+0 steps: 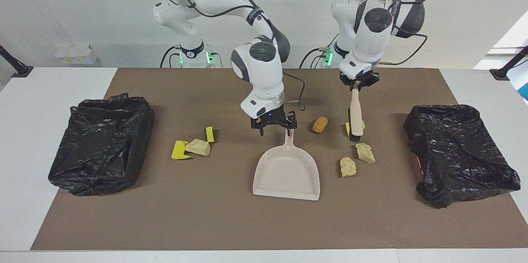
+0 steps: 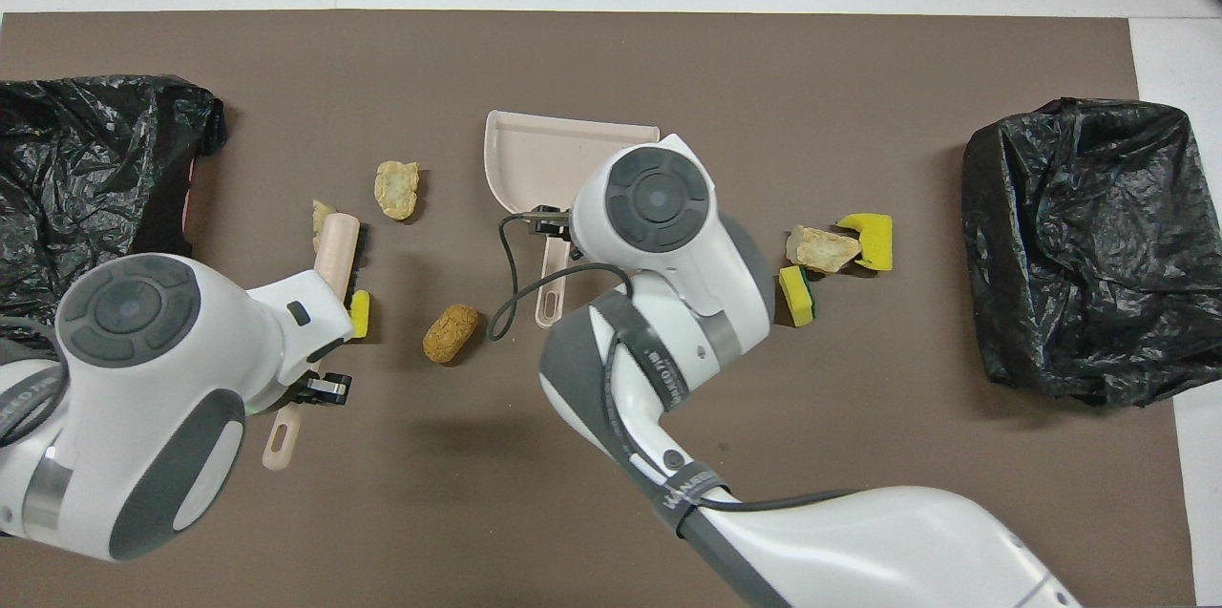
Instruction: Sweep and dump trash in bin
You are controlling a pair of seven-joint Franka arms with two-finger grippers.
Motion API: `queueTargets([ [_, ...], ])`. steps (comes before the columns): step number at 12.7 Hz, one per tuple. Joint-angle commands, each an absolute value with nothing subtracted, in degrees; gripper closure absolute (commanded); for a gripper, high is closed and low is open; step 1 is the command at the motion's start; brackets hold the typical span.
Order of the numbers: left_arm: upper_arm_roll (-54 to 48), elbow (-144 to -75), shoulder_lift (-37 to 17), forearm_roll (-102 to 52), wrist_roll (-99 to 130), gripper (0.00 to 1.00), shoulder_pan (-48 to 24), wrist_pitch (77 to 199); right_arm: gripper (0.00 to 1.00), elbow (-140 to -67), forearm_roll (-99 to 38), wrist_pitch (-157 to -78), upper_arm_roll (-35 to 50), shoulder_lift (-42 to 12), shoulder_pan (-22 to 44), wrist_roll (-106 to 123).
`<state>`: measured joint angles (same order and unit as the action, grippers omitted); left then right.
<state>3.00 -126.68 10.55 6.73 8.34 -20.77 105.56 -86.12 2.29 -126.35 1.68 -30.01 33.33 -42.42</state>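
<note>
Your left gripper [image 1: 357, 85] is clamped tight on the pale wooden-handled brush [image 1: 355, 111], which is held nearly level, its dark bristles to the side, at the plain yellow sponge piece [image 1: 347, 127]; whether the bristles touch it you cannot tell. Your right gripper [image 1: 274, 124] hovers well above the handle of the beige plastic dustpan [image 1: 287, 171] with its fingers spread wide, not yet down around the handle and not closed on it. The dustpan lies flat on the brown table mat [image 1: 231, 221], its pan empty and its mouth facing away from the robots. The trash is all on the mat. Toward the left arm's end, the golden-brown roll [image 1: 320, 124] lies beside the dustpan handle, and two pale crumbly chunks [image 1: 365, 153] [image 1: 347, 167] lie farther from the robots than the yellow sponge piece. Toward the right arm's end, a green-backed sponge piece [image 1: 210, 134], another yellow sponge piece [image 1: 180, 150] and a third pale chunk [image 1: 198, 147] sit bunched together. A black bag-lined bin [image 1: 101, 143] [image 1: 460, 153] stands at each end of the mat.
</note>
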Motion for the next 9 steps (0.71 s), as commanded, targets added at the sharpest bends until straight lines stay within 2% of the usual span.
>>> queueTargets([
  [1, 2.2, -125.33, 8.01, 7.47, 7.82, 1.0, -14.27, 108.96, 0.01, -80.77, 6.58, -126.04, 1.15, -35.5, 36.02, -45.26],
  [2, 2.2, -125.33, 5.91, 7.56, 7.91, 1.0, -13.11, 111.16, 0.02, -80.86, 7.55, -126.12, 0.97, -36.38, 37.08, -46.92],
  [4, 2.29, -125.33, 3.61, 8.87, 7.82, 1.0, -11.26, 113.99, 0.17, -81.3, 11.5, -125.16, 1.23, -36.48, 38.58, -49.83],
  [6, 2.2, -126.12, 3.17, 9.23, 7.82, 1.0, -9.67, 114.43, 0.19, -81.21, 11.95, -120.35, 1.06, -36.12, 39.11, -49.83],
  [8, 2.2, -127.09, 1.94, 9.23, 7.47, 1.0, -9.67, 116.62, 0.2, -81.21, 11.43, -119.88, 1.49, -34.99, 38.76, -49.92],
  [9, 2.2, -127.0, 1.85, 9.23, 5.99, 1.0, -9.84, 116.98, 0.26, -81.3, 11.43, -119.71, 1.49, -34.55, 38.59, -49.92],
])
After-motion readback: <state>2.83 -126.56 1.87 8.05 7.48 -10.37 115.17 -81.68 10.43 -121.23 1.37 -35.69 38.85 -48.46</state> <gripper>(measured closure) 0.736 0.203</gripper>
